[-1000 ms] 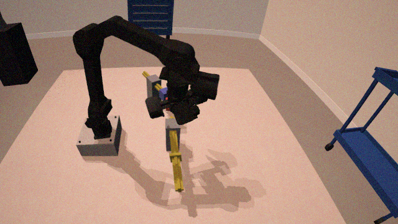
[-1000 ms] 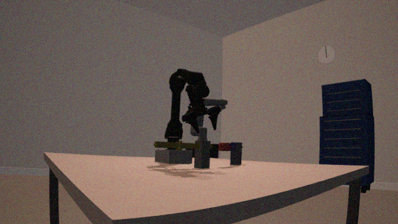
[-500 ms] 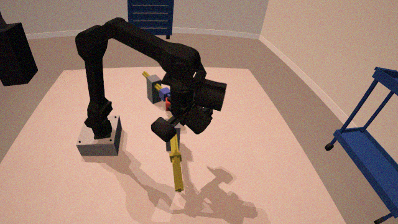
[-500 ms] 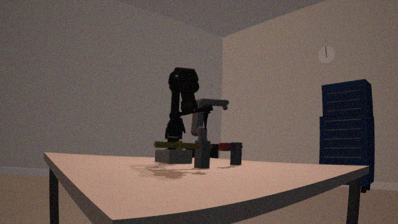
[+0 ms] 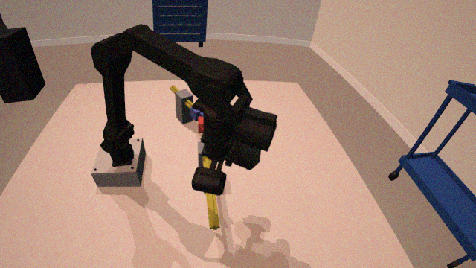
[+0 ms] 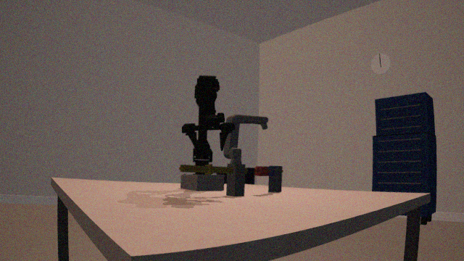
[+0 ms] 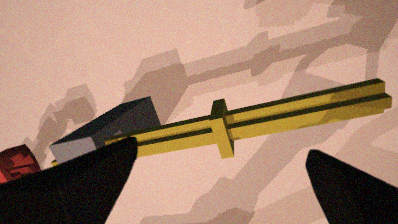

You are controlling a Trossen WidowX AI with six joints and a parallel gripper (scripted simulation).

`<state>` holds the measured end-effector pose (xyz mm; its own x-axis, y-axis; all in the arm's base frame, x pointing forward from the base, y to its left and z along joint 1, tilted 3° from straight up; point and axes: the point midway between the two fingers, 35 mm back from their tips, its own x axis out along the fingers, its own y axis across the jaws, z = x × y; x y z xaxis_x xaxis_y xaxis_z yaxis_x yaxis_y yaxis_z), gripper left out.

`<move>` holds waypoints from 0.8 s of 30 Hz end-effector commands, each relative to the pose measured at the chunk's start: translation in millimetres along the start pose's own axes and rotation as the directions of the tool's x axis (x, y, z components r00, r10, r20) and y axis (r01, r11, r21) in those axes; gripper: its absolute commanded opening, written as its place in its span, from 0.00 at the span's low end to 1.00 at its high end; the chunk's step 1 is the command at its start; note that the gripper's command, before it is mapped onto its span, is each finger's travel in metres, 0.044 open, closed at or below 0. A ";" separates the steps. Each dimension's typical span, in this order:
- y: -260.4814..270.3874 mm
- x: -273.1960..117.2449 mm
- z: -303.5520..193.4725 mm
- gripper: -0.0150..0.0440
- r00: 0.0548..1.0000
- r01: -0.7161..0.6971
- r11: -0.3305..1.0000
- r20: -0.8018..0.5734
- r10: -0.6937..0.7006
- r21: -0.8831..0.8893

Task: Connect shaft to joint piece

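Fingers spread and empty, our gripper (image 5: 213, 173) (image 7: 220, 151) hovers over the yellow shaft (image 5: 212, 212) (image 6: 193, 169) (image 7: 305, 115), which points toward six o'clock from its block in the top view; we judge it stiff, best gripped at its collar (image 7: 222, 129).

A long yellow shaft (image 5: 213, 212) (image 6: 196, 168) (image 7: 310, 111), ridged along its length and ringed by a square collar (image 7: 221, 129), lies level through an upright gray block (image 5: 201, 149) (image 6: 235, 181) (image 7: 125, 122). Its inner tip pokes just past the block, apart from a red square joint piece (image 5: 201, 124) (image 6: 262, 171) (image 7: 20, 162) marked with a dark recess. Behind the red piece, a blue fork (image 5: 195, 114) caps a second yellow shaft (image 5: 174, 88), set at an angle through another upright gray block (image 5: 184, 108) (image 6: 275, 181).
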<state>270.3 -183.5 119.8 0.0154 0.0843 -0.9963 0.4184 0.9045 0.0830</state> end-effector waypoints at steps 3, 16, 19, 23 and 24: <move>-26.2 -3.6 4.1 1.00 0.998 0.061 0.985 -0.001 -0.062 -0.165; -53.2 -5.8 5.6 1.00 0.993 0.114 0.953 -0.001 -0.119 -0.280; -54.2 -1.0 6.0 1.00 0.993 0.115 0.977 0.006 -0.116 -0.180; -55.5 5.3 6.3 1.00 0.994 0.112 0.993 0.016 -0.111 -0.044; -55.8 6.9 6.3 1.00 0.994 0.110 0.994 0.019 -0.110 -0.010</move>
<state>253.9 -237.4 113.4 -0.0186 -0.0314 -0.9993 0.3377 0.9406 -0.0359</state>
